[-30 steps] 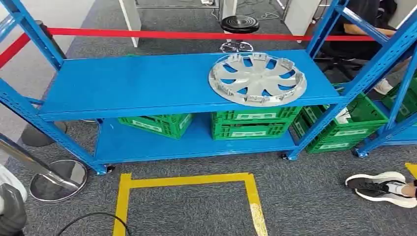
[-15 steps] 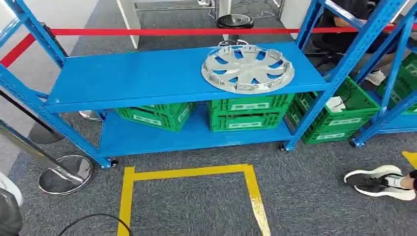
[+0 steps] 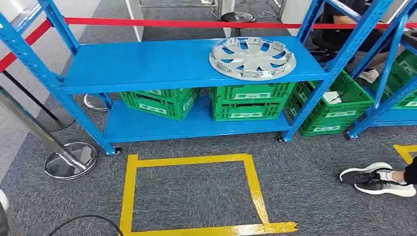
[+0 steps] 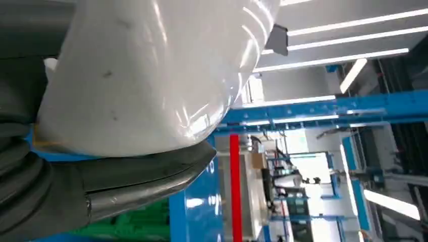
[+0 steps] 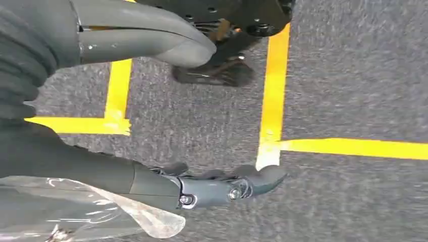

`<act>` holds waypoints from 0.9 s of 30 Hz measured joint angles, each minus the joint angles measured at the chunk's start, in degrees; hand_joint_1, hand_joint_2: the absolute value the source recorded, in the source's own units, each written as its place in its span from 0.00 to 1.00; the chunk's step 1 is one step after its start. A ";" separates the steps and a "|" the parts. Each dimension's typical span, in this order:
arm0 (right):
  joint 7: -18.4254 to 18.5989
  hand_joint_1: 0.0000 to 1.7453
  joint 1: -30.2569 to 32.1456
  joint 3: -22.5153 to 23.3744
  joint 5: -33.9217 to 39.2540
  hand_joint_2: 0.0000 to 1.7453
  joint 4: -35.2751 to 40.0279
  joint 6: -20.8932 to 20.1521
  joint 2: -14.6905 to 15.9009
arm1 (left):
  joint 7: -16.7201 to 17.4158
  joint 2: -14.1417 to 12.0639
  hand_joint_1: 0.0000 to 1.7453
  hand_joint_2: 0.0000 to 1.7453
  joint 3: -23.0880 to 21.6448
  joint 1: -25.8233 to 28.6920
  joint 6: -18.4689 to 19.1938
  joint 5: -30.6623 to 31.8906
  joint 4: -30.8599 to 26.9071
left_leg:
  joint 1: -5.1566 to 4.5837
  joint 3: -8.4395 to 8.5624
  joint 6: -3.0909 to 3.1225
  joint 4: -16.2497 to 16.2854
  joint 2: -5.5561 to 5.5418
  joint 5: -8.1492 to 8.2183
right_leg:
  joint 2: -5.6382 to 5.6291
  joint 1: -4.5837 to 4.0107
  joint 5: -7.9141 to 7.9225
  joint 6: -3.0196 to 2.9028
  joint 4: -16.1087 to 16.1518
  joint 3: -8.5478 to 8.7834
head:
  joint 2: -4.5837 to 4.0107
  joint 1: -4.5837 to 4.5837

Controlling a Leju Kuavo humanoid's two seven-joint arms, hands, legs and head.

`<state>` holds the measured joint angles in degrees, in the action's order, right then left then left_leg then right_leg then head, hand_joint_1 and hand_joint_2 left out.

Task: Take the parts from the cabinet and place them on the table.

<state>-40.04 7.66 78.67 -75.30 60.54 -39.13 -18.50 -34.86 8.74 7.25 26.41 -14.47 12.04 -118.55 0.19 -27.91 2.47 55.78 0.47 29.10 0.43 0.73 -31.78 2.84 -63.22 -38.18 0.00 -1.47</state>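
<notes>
Green crates (image 3: 248, 101) sit on the floor-level shelf; yellow floor tape (image 3: 192, 160) marks grey carpet; a person's shoe (image 3: 376, 180) nearby; a red barrier strap (image 3: 187, 23), possibly stanchion-hung.

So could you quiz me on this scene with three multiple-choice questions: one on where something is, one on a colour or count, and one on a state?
1. Where does the silver hubcap lie?
A. on the rack's upper shelf
B. in a green crate
C. on the carpet

2. What colour is the tape square on the floor?
A. red
B. white
C. yellow

3. What is the right robot hand holding?
A. the hubcap
B. nothing
C. a crate

Answers:
1. A: the hubcap lies flat on the blue rack's upper shelf, towards its right end, above the green crates.
2. C: the tape square on the grey carpet in front of the rack is yellow.
3. B: the right robot hand hangs over the carpet, fingers apart, with nothing in it.
</notes>
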 joint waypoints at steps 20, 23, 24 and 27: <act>18.25 0.00 -10.98 -33.30 41.25 1.00 -19.26 25.65 4.95 | 2.12 -3.91 1.00 1.00 -4.48 -4.16 0.13 -3.80 1.14 | -0.06 -9.65 -3.27 18.97 0.18 2.27 | 0.75 -1.00 6.07 -3.49 8.18 6.66 | -0.02 0.02; 20.67 0.00 -9.78 -38.24 44.97 1.00 -19.06 27.58 5.56 | 1.99 -4.05 1.00 1.00 -4.50 -4.48 0.15 -4.15 1.49 | -0.24 0.52 -2.22 6.07 0.08 0.08 | 0.66 -1.03 7.34 -3.06 6.02 3.24 | -0.02 0.02; 21.07 0.00 -9.33 -39.95 46.28 1.00 -19.06 28.27 5.84 | 1.95 -4.04 1.00 1.00 -4.50 -4.67 0.24 -4.20 1.55 | -0.48 3.09 -1.92 1.77 0.07 1.94 | 0.64 -1.31 7.57 -2.74 5.48 2.71 | -0.02 0.02; 21.75 0.00 -8.53 -44.71 48.11 1.00 -19.15 29.21 6.89 | 1.66 -4.07 1.00 1.00 -4.50 -4.78 0.50 -4.24 1.79 | -0.91 2.31 -1.31 0.58 0.08 2.27 | 0.78 -1.00 9.65 -2.01 5.70 1.72 | -0.02 -0.07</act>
<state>-18.29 -0.87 33.96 -27.19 41.40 -9.92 -11.61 -33.20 4.68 2.75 21.63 -13.97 7.80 -116.76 -0.72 -25.60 1.16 56.35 0.55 31.38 1.21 -0.27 -22.13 0.83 -57.52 -36.46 -0.02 -1.53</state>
